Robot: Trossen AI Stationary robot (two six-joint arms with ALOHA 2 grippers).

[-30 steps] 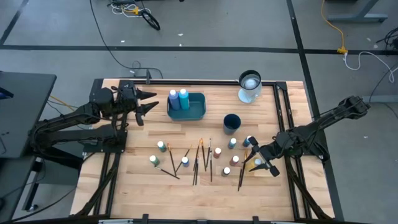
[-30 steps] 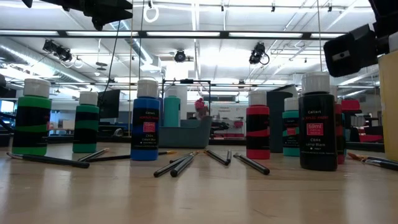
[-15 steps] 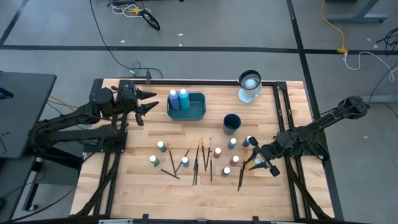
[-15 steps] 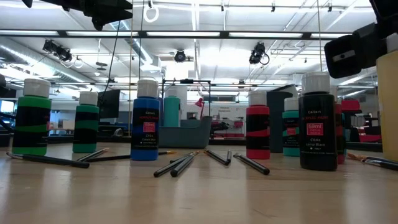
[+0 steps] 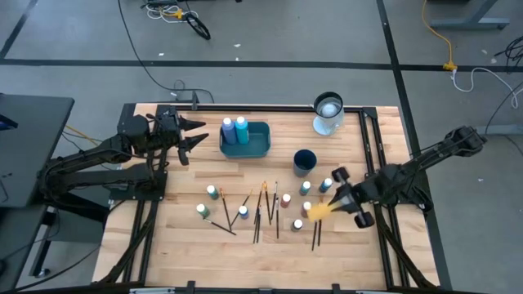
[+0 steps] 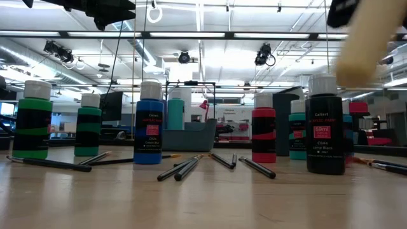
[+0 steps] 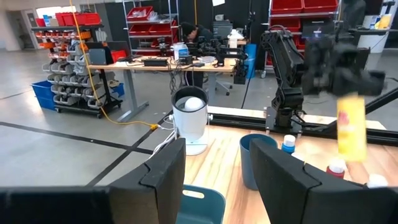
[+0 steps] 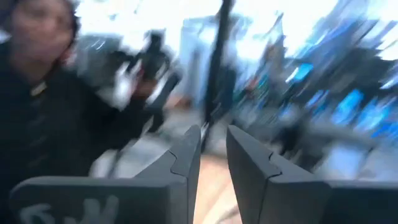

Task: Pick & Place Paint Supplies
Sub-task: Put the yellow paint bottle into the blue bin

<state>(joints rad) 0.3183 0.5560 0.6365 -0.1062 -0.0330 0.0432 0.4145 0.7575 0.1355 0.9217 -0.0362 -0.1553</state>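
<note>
Several small paint bottles [image 5: 287, 199] stand among thin dark brushes [image 5: 261, 208] on the wooden table. Two more bottles [image 5: 234, 126] stand in the teal tray [image 5: 255, 148]. My right gripper [image 5: 331, 202] is at the table's right, shut on a yellow bottle [image 7: 351, 127] that shows as a pale blur [image 6: 365, 38] in the low view. My left gripper [image 7: 227, 180] hangs open and level at the far left, beside the tray, with nothing between its fingers. My right gripper has the yellow bottle by its upper end [image 7: 350, 101]; blur hides how the fingers meet it. The bottle hangs below the gripper, lifted clear of the table, above the standing bottles. Nothing shows between the fingertips [image 8: 189, 140] in the right wrist view.
A dark blue cup [image 5: 305, 161] stands right of the tray. A white jar [image 5: 328, 112] sits at the far edge. Black rails [image 5: 368, 131] frame the table. A person [image 8: 37, 93] shows beyond the table in the right wrist view.
My right gripper has taken hold of the yellow bottle, risen and tipped its fingers upward. The bottle stood on the table near the right side and now hangs clear of it, above the other bottles' tops.
</note>
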